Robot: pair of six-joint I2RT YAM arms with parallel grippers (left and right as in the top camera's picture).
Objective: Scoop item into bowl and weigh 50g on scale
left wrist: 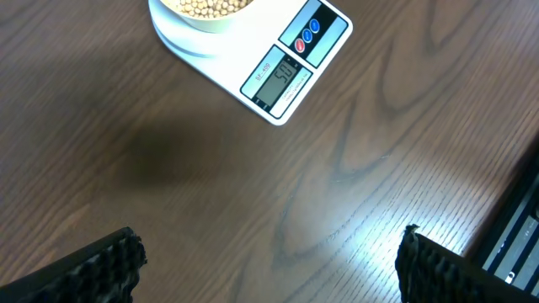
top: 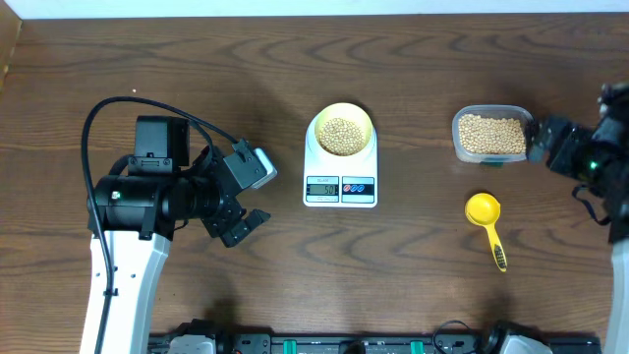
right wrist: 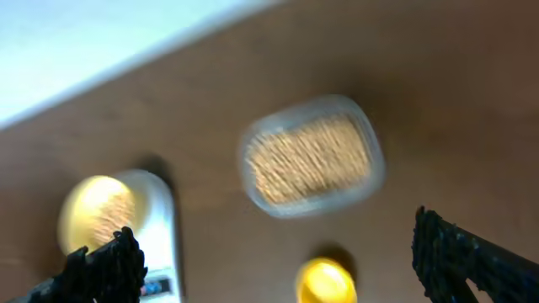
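Note:
The pale yellow bowl (top: 341, 123) sits on the white scale (top: 340, 187) at the table's middle and holds tan beans (top: 341, 136). The scale's display (left wrist: 278, 78) is lit; its digits look like 50. The bowl shows at the top of the left wrist view (left wrist: 202, 13) and blurred in the right wrist view (right wrist: 93, 210). My left gripper (top: 241, 197) is open and empty, left of the scale. My right gripper (top: 539, 140) is open and empty, just right of the bean tub.
A clear plastic tub (top: 490, 135) full of beans stands right of the scale. A yellow scoop (top: 486, 221) with a handle lies on the table below the tub. The right wrist view is motion-blurred. The table's far edge runs along the top.

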